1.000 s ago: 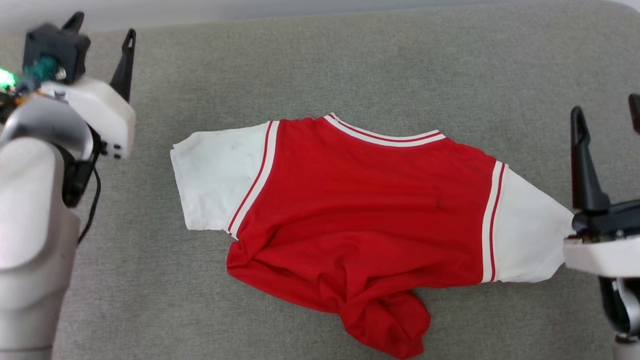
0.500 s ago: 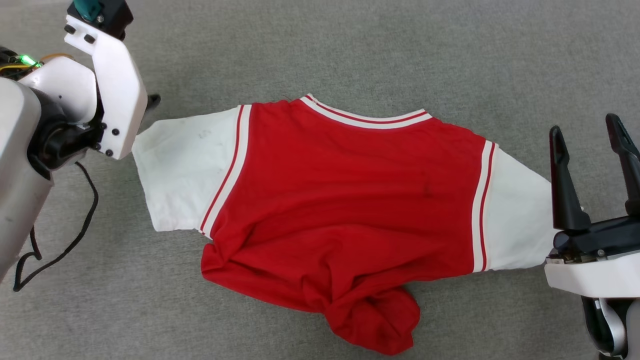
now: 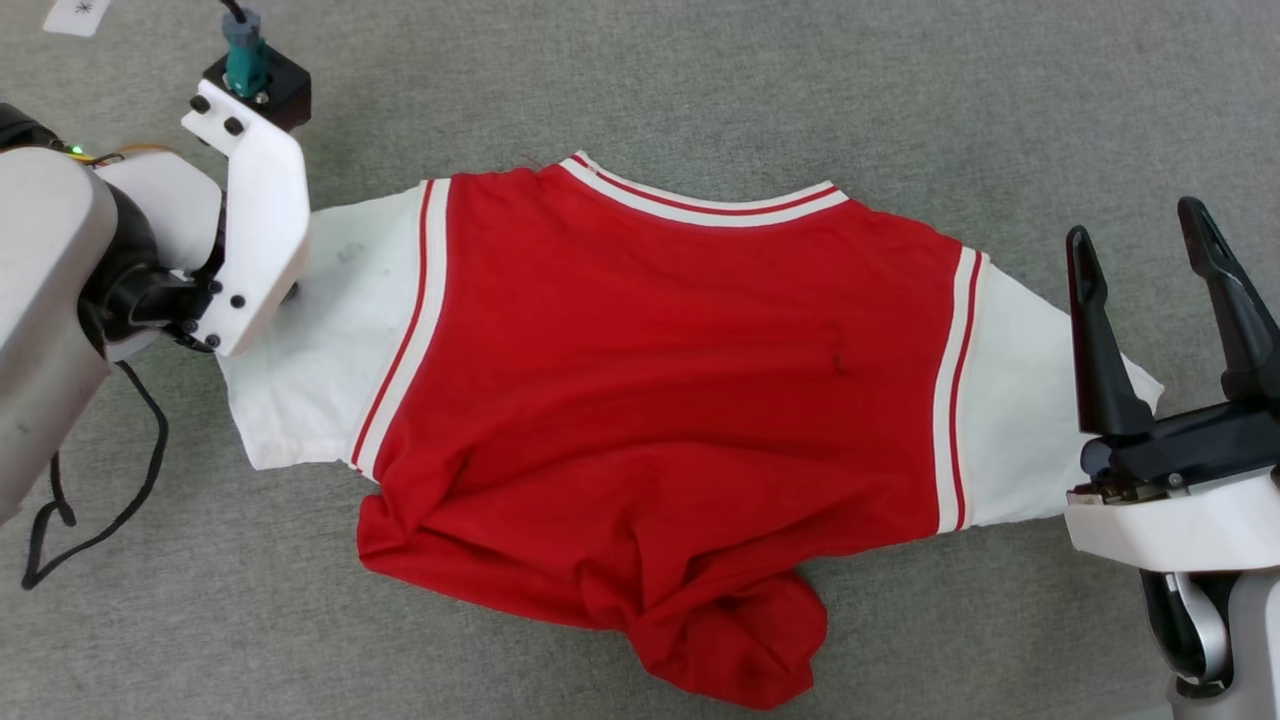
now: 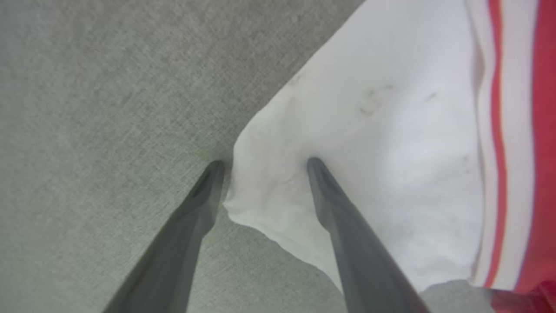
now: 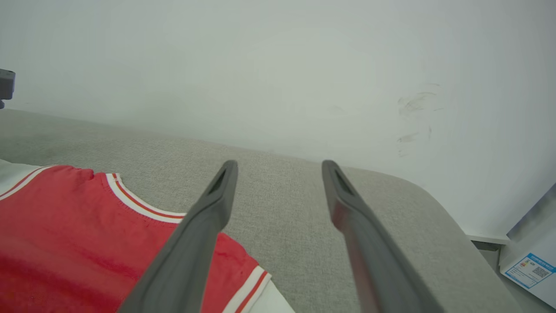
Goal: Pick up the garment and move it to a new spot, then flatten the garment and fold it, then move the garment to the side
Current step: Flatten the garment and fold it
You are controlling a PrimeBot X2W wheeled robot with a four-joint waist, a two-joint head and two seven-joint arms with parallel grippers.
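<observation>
One garment (image 3: 650, 380) lies on one grey padded surface (image 3: 700, 80). It has two white sleeves (image 3: 300, 380), one at nine o'clock of the red body and one at three. It also has three striped trims (image 3: 700, 208), one at the twelve o'clock collar and one at each sleeve seam. There are two grippers, the left gripper (image 4: 263, 163) and the right gripper (image 3: 1135, 222), each with two dark fingers. One black cable (image 3: 150, 470) loops at eight o'clock, and one white slip (image 3: 80, 12) sits at eleven.

left gripper (image 4: 265, 165) points down, jaws apart; right gripper (image 3: 1137, 226) points forward, jaws apart.
</observation>
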